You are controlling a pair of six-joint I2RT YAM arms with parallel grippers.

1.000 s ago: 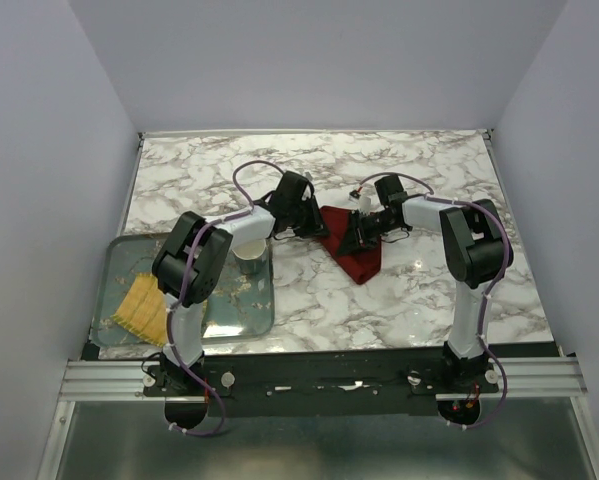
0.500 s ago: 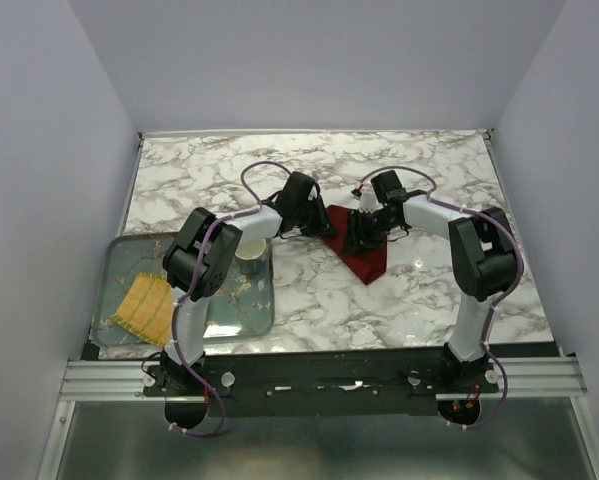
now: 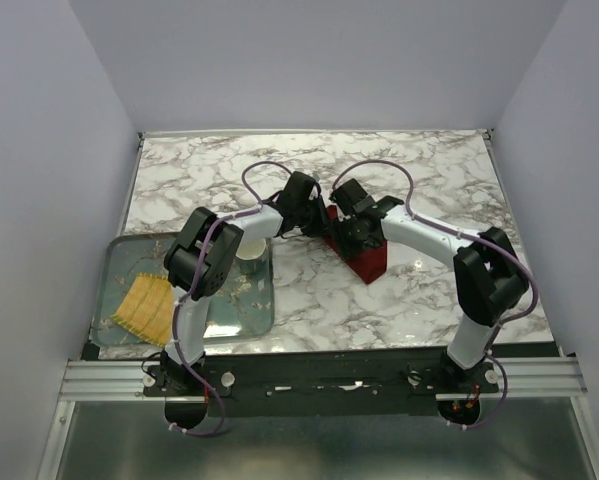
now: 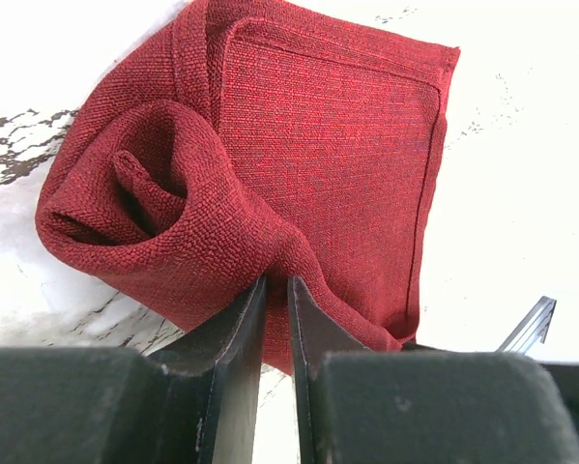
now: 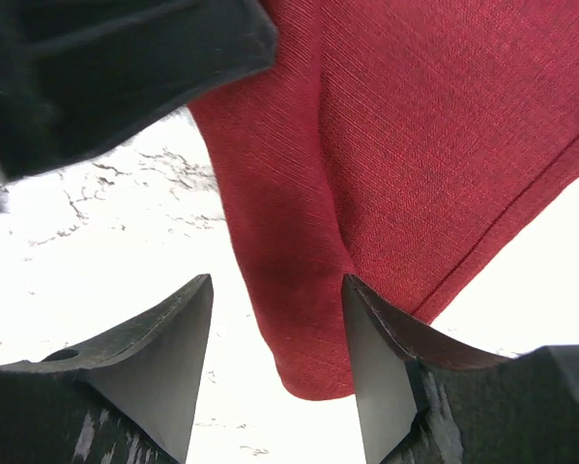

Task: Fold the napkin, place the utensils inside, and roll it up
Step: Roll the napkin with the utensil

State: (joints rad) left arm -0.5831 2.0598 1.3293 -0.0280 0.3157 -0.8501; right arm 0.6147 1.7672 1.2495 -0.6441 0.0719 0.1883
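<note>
The burgundy napkin [image 3: 365, 262] lies partly rolled on the marble table, behind the centre. In the left wrist view the napkin [image 4: 318, 145] shows a rolled end at the left and a flat hemmed part. My left gripper [image 3: 314, 222] [image 4: 276, 290] is shut on a fold at the napkin's near edge. A slim silver utensil tip [image 4: 529, 329] sticks out at the napkin's lower right. My right gripper [image 3: 347, 232] [image 5: 277, 282] is open and straddles the napkin's [image 5: 415, 126] rolled edge, with its right finger touching the cloth. The rest of the utensils is hidden.
A metal tray [image 3: 114, 262] sits at the table's left front with a yellow woven mat [image 3: 144, 305] in it. A white cup [image 3: 247, 258] stands at the tray's right rim, under the left arm. The left gripper's black body [image 5: 105, 68] is close beside the right gripper.
The right gripper has risen a little, turned and opened beside the left gripper. The left gripper shifted slightly right and still holds the cloth.
</note>
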